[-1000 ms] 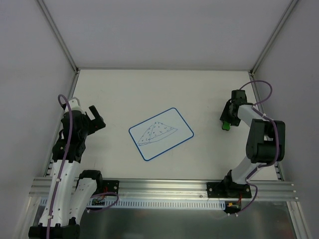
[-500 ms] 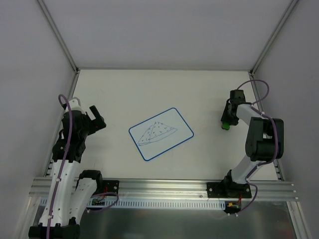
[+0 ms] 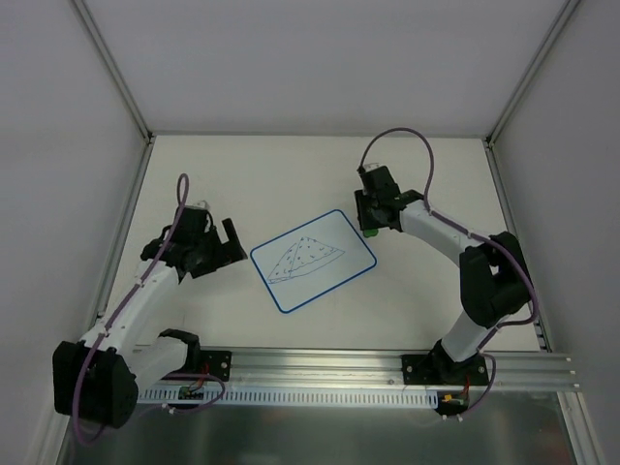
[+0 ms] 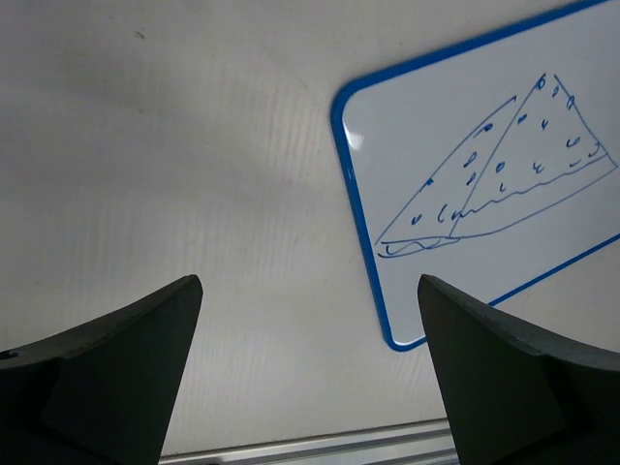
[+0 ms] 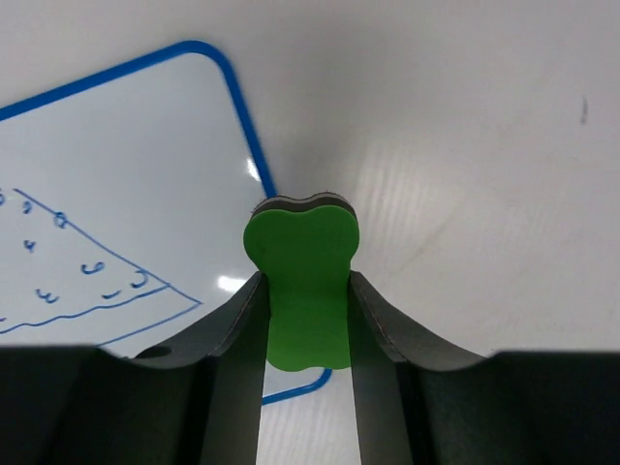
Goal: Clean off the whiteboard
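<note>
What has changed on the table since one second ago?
The right gripper closed on the green eraser and swung left to the far right corner of the whiteboard. The left gripper, open as before, moved right, close to the board's left edge. The whiteboard and its drawing stayed as they were.

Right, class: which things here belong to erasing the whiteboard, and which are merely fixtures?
Job: whiteboard, green eraser, right tool gripping it, open left tool.
Not the job: aluminium rail, purple cables.
</note>
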`<state>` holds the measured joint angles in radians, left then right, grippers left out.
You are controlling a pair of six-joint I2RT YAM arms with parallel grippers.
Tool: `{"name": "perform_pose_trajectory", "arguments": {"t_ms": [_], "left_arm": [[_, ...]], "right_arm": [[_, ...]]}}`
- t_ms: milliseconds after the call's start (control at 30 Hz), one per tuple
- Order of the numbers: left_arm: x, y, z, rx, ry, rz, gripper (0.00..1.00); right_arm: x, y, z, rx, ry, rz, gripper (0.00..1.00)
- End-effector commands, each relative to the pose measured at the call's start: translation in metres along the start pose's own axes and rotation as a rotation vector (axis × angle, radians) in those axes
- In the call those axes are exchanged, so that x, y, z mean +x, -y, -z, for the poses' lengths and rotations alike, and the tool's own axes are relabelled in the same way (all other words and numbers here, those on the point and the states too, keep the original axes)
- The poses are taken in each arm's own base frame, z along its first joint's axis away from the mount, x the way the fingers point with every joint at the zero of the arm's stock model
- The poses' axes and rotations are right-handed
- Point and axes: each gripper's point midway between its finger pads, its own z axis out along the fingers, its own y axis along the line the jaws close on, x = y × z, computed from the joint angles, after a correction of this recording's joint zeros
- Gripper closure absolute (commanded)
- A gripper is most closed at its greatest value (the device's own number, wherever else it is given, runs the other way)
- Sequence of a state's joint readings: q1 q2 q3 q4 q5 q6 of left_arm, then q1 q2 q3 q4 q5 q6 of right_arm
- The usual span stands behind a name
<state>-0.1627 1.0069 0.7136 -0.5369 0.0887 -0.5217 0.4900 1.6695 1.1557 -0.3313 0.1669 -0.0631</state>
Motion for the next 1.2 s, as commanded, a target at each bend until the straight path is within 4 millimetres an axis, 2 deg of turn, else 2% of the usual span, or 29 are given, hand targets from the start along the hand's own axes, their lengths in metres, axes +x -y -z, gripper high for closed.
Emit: {"name": "perform_pose_trajectory", "arguments": {"t_ms": [0,67,100,167,267,367,600,733,800,900,933,1067,1167], "left_arm": [[-0.003,0.023,-0.005,-0.012,0.017,0.026,0.05],[-0.006,0.021,-0.018,-0.05,0.012,0.042,0.09],[-0.013,0.024,-0.024,-0.045,0.033,0.042,0.16],[-0.016,0.022,-0.038,-0.072,0.019,0.028,0.2],[-0.023,0.025,-0.057,-0.087,0.004,0.004,0.26],[-0.028,0.03,-0.075,-0.069,0.009,-0.026,0.39],[-0.022,0.03,-0.104,-0.06,-0.039,-0.07,0.54],[-0.007,0.028,-0.12,-0.054,-0.099,-0.084,0.56],[-0.004,0.029,-0.124,-0.054,-0.107,-0.091,0.6],[0.001,0.026,-0.129,-0.064,-0.124,-0.098,0.73],[0.002,0.025,-0.131,-0.067,-0.129,-0.098,0.82],[0.011,0.024,-0.133,-0.063,-0.153,-0.106,1.0],[0.018,0.025,-0.129,-0.059,-0.16,-0.11,1.0]], "right_arm": [[-0.01,-0.036,-0.005,-0.04,0.008,0.049,0.85],[-0.01,-0.059,-0.005,-0.069,0.011,0.082,0.85],[-0.005,-0.067,-0.011,-0.074,-0.006,0.098,0.85],[-0.002,-0.082,-0.011,-0.091,-0.009,0.121,0.85],[0.001,-0.096,-0.014,-0.107,-0.014,0.14,0.86],[0.006,-0.103,-0.016,-0.114,-0.024,0.153,0.86],[0.011,-0.105,-0.019,-0.113,-0.036,0.165,0.86],[0.013,-0.104,-0.022,-0.107,-0.042,0.166,0.86],[0.015,-0.103,-0.023,-0.1,-0.046,0.166,0.86],[0.015,-0.101,-0.025,-0.083,-0.046,0.166,0.86],[0.015,-0.1,-0.027,-0.074,-0.049,0.168,0.86],[0.021,-0.097,-0.035,-0.046,-0.087,0.177,0.88],[0.027,-0.101,-0.041,-0.054,-0.124,0.172,0.9]]}}
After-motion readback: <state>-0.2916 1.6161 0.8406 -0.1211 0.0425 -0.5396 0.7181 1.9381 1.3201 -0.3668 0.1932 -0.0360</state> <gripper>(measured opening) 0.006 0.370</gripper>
